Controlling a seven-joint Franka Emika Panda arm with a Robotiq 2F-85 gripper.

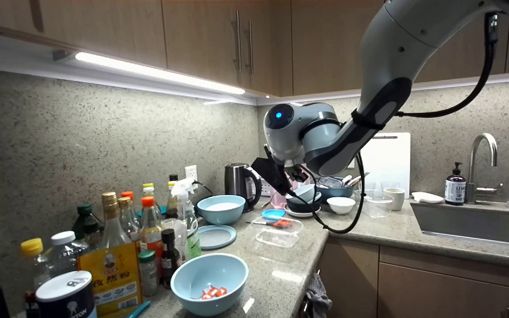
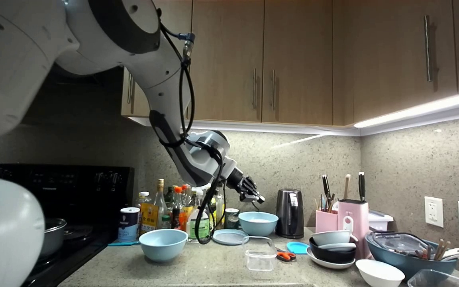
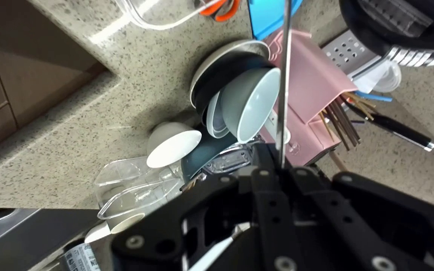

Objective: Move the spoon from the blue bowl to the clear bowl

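Gripper (image 3: 281, 165) looks clamped on thin metal strip (image 3: 285, 75), ID unclear. Bottles (image 1: 169, 258) nr blue bowl (image 1: 212, 267); scissors (image 2: 287, 256) by blue lid (image 2: 298, 247).

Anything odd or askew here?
Yes. In the wrist view a thin metallic strip runs from the gripper to the top edge; unclear what it is. A black cable also hangs in a slack loop, possibly a snag risk.

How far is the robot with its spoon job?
Looks done: the blue bowl shows red pieces, no spoon. In hand: the jaws seem shut on a slim metallic strip, perhaps the spoon. Left: getting it into the clear container, where none shows.
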